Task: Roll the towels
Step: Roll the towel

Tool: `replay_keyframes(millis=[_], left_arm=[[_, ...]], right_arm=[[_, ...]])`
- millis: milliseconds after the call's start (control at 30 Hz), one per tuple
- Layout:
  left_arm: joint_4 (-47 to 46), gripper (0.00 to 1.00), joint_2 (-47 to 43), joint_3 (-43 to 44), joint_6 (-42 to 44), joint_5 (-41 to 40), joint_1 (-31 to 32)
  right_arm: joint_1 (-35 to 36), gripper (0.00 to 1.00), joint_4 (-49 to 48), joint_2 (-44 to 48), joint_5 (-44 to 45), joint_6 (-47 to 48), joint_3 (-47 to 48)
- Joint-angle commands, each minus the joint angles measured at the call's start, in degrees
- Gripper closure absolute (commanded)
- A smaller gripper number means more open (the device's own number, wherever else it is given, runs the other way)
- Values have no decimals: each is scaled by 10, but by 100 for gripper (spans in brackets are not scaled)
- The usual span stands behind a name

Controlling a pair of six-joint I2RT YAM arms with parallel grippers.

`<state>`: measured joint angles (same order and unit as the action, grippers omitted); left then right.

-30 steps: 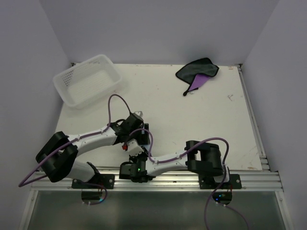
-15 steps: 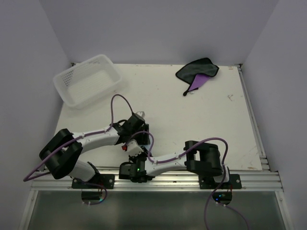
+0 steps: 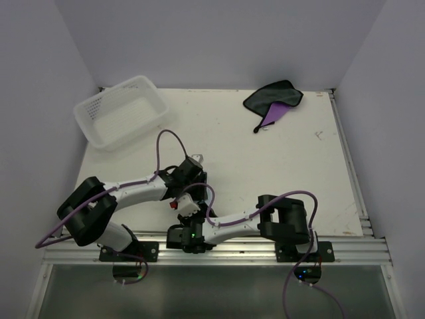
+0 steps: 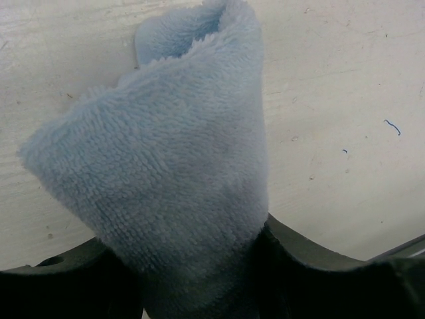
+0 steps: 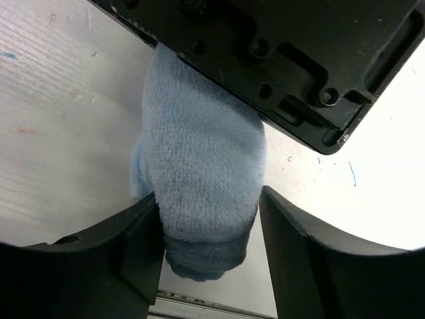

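Towels number two on your table [image 3: 265,173], and the one you are working is the light blue towel [image 4: 166,186]. It is a thick, fluffy pile cloth gathered into a loose tapering roll, with an open fold at its far tip. It sits well away from the white lattice basket [image 3: 123,109], down toward the arm bases and a little to the basket's right. From above you can see only a small sliver of it, because both wrists crowd over it. Your left gripper [image 4: 199,282] has the narrow end of this roll between its two dark fingers. The cloth fills the gap and is squeezed in there, so the jaws stand partly open around a held bundle. Your right gripper [image 5: 209,246] straddles the other rounded end, which touches both of its fingers. The jaws sit fairly wide, and you cannot tell from these views whether they are pressing or only resting beside the cloth. The black body of the left gripper lies across the top of the right wrist view, right over the roll. The second cloth, the purple towel [image 3: 273,101], lies crumpled and flat far to the right of the basket. It lies by the same far edge, dark grey face up with a purple corner poking out. You have one basket, two towels and two grippers in view.
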<state>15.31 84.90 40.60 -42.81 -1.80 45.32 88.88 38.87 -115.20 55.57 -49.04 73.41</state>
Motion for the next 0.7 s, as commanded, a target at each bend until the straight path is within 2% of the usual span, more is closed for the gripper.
replay_keyframes(millis=[0,467,667], left_arm=[[-3,43,48,-31,31,-50,2],[14,44,69,1,58,-67,2],[19,44,78,11,70,-69,1]], right_arm=[[11,39,-60,44,-42,-43,-26],[34,32,-108,145,-71,-48,-100],[54,32,-93,189,-64,-74,-135]])
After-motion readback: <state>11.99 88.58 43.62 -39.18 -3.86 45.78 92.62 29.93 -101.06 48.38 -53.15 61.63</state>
